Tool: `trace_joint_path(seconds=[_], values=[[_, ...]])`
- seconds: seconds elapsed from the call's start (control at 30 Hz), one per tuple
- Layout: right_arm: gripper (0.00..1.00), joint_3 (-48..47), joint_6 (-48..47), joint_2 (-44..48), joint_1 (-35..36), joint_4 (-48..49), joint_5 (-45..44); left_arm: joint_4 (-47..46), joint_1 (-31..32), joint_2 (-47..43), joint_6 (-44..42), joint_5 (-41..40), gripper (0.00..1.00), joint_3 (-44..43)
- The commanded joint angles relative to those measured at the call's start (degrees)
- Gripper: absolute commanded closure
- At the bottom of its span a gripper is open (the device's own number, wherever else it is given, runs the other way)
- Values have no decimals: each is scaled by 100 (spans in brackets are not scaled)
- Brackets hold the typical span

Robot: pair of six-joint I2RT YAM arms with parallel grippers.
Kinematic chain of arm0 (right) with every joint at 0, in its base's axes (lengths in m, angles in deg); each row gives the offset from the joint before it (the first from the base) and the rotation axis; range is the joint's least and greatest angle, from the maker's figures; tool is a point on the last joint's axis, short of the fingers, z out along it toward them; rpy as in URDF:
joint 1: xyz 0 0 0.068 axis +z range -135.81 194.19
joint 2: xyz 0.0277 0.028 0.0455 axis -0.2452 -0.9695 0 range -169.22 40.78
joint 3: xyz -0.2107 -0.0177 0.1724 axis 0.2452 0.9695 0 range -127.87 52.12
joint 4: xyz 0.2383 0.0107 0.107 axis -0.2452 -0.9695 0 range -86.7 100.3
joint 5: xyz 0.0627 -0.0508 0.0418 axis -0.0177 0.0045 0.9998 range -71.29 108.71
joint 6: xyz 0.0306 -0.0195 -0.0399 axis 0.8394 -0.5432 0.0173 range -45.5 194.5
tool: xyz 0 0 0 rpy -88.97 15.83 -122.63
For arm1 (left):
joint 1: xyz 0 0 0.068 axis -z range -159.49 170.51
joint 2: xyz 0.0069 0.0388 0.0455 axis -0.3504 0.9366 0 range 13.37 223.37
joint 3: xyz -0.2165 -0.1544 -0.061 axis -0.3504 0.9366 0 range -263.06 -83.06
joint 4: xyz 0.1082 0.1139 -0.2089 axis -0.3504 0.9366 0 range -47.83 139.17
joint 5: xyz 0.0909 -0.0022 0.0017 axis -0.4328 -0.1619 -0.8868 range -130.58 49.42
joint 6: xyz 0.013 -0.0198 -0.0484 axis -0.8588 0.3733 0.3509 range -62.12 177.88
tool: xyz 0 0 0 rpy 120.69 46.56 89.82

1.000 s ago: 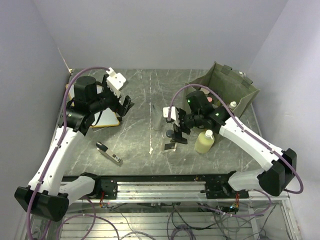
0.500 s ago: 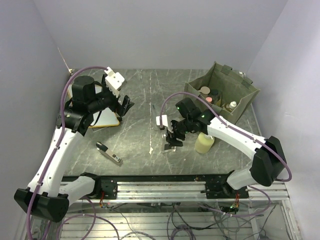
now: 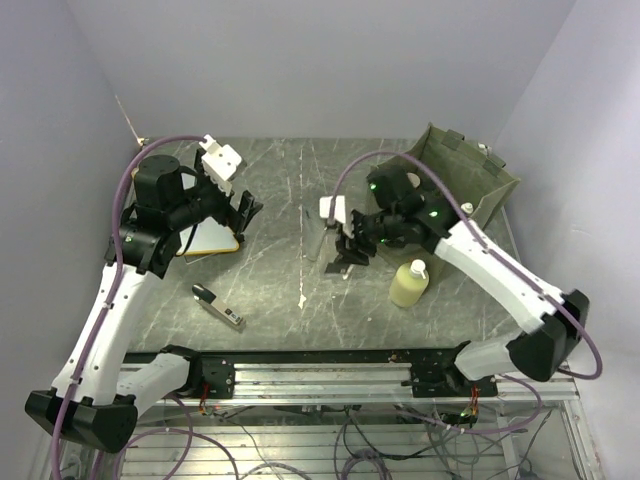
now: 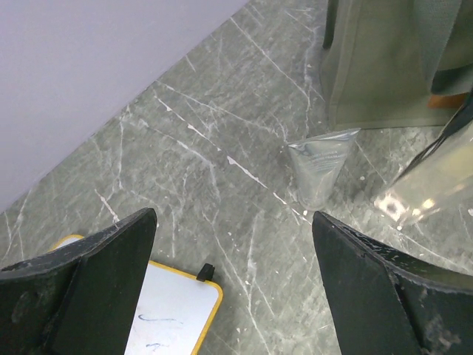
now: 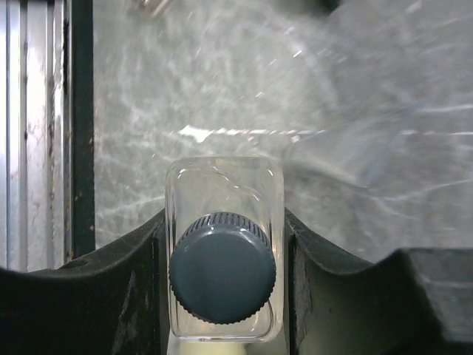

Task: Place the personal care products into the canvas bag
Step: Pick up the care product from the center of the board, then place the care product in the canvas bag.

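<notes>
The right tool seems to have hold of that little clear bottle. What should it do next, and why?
Probably lift straight up a little. The right tool's fingers sit against both sides of the clear bottle, so the grip looks made. The canvas bag stands open nearby, and the bottle must rise to clear its rim.

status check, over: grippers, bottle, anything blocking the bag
Left gripper open, empty. Right gripper shut on clear bottle, dark cap. Grey container beside it, pale yellow-green bottle on table. Nothing seen blocking canvas bag.
</notes>
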Motion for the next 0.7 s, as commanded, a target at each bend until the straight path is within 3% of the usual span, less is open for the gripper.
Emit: trace_joint_path(seconds=[0.0, 0.27, 0.43, 0.67], values=[[100, -1212, 325, 818, -196, 25, 23, -75, -72, -81, 191, -267, 3, -191], [100, -3428, 917, 862, -1409, -673, 41, -83, -115, -36, 193, -406, 2, -314], [100, -4142, 1387, 734, -1894, -591, -1312, -118, -116, -75, 148, -415, 2, -247], [100, -4154, 1040, 553, -2024, -630, -2717, -160, -125, -160, 83, -291, 2, -185]])
